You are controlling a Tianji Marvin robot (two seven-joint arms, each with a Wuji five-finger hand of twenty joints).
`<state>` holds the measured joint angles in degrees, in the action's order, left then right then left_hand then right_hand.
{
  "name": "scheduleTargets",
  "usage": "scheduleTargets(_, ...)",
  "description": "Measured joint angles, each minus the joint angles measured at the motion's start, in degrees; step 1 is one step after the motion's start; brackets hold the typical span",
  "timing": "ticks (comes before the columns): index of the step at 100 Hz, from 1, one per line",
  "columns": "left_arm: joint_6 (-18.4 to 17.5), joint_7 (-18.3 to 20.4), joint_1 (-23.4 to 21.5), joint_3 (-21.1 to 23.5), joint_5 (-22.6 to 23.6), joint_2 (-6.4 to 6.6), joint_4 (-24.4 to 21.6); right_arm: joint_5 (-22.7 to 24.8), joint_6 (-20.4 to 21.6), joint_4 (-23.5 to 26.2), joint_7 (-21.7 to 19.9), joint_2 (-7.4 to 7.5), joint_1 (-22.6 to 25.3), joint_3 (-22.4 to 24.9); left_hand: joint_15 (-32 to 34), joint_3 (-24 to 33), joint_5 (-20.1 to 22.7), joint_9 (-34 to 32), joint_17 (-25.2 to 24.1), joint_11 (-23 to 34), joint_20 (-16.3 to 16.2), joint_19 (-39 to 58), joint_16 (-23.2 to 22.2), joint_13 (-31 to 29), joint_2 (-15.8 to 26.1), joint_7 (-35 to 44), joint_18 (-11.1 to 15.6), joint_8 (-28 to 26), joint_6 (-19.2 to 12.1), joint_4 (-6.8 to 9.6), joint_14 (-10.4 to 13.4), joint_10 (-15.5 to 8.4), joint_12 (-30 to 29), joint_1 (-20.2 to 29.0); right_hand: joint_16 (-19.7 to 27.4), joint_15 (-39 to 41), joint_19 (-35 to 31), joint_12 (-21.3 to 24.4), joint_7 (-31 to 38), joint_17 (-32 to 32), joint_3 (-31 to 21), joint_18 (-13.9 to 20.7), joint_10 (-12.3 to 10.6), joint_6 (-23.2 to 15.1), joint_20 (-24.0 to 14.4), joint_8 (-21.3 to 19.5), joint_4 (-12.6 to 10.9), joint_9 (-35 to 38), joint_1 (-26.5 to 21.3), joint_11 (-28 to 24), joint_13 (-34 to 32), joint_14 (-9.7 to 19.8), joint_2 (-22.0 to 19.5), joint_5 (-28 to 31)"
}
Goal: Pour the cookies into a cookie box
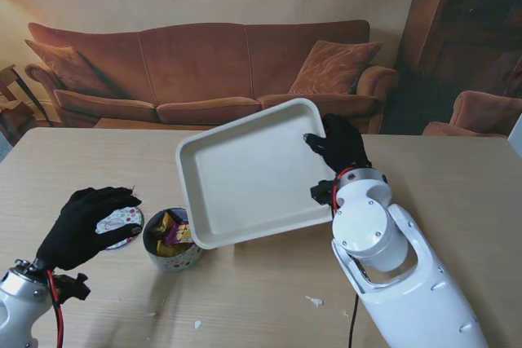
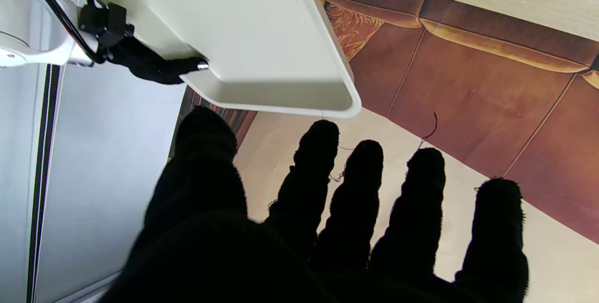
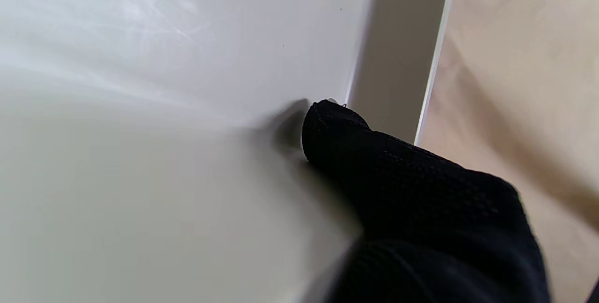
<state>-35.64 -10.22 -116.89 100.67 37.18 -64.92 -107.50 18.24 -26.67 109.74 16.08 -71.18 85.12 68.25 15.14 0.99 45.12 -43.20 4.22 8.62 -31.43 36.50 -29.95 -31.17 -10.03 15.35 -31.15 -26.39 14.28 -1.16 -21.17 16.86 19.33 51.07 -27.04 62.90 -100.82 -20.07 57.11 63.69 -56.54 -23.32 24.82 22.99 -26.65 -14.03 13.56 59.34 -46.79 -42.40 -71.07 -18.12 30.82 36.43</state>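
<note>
While the left hand (image 1: 81,226) hovers low over the table (image 1: 457,177) with its black-gloved fingers (image 2: 416,200) spread and nothing in them, a patterned round lid (image 1: 122,224) lies partly under its fingertips. Just beside that hand, toward the right arm, stands the cookie box (image 1: 171,242), a small round tin with wrapped cookies (image 1: 173,230) showing inside. Directly over the box hangs the lowest corner of the white tray (image 1: 253,177), tilted steeply with its inside bare. Farther off, the right hand (image 1: 338,146) grips the tray's far right rim, thumb (image 3: 337,129) pressed on the inner surface. Crumbs (image 1: 314,301) lie on the table near the right arm.
</note>
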Motion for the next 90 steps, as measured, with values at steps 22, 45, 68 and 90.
scheduleTargets(22, 0.26, 0.35, -0.06, -0.09, 0.27, 0.06, -0.04, -0.09, -1.04, 1.21, 0.28, 0.88, 6.97, 4.97, 0.0, 0.0, 0.0, 0.0, 0.0, 0.0, 0.0, 0.0, 0.0, 0.0, 0.0, 0.0, 0.0, 0.0, 0.0, 0.0, 0.0, 0.0, 0.0, 0.0, -0.06, 0.0, 0.0, -0.14, -0.01, 0.0, -0.64, 0.0, -0.1, 0.76, -0.82, -1.29, 0.02, 0.57, 0.0, -0.63, 0.0, -0.08, 0.68, 1.55)
scheduleTargets(45, 0.45, 0.64, -0.18, -0.25, 0.4, 0.15, -0.11, 0.03, -2.01, -1.39, 0.95, 1.06, 10.16, 7.37, 0.0, 0.0, 0.0, 0.0, 0.0, 0.0, 0.0, 0.0, 0.0, 0.0, 0.0, 0.0, -0.01, 0.0, 0.0, 0.0, 0.0, 0.0, 0.0, 0.0, -0.78, 0.03, -0.38, -0.27, 0.01, 0.02, -1.97, -0.03, -0.28, 2.03, -2.2, -2.08, 0.03, 1.32, 0.0, -0.72, 0.0, -0.17, 1.35, 2.21)
scheduleTargets(68, 1.05, 1.01, -0.19, -0.66, 0.59, 0.27, -0.13, 2.04, -3.7, -7.7, -0.22, 1.51, 9.86, 7.28, 0.0, 0.0, 0.0, 0.0, 0.0, 0.0, 0.0, 0.0, 0.0, 0.0, 0.0, 0.0, -0.01, 0.0, 0.0, 0.0, 0.0, 0.0, 0.0, 0.0, -1.62, 1.47, -0.69, -0.3, 0.0, 0.67, -4.21, -0.19, -0.49, 2.61, -3.57, -2.09, 0.25, 1.79, -0.05, -1.24, -0.48, -0.19, 1.51, 2.21)
scheduleTargets(90, 2.07, 1.08, 0.05, -1.03, 2.02, 0.47, -0.01, 1.44, -5.59, -12.82, -0.82, 1.9, 7.92, 5.99, 0.0, 0.0, 0.0, 0.0, 0.0, 0.0, 0.01, 0.0, 0.0, 0.0, 0.0, 0.0, -0.01, 0.0, 0.0, 0.0, 0.0, 0.0, 0.0, 0.0, -3.0, 3.62, -1.09, -0.3, -0.03, 1.37, -4.35, -0.17, -0.75, 2.74, -4.31, -0.6, 0.26, 2.34, -0.09, -1.34, -1.16, 0.1, 1.22, 2.21)
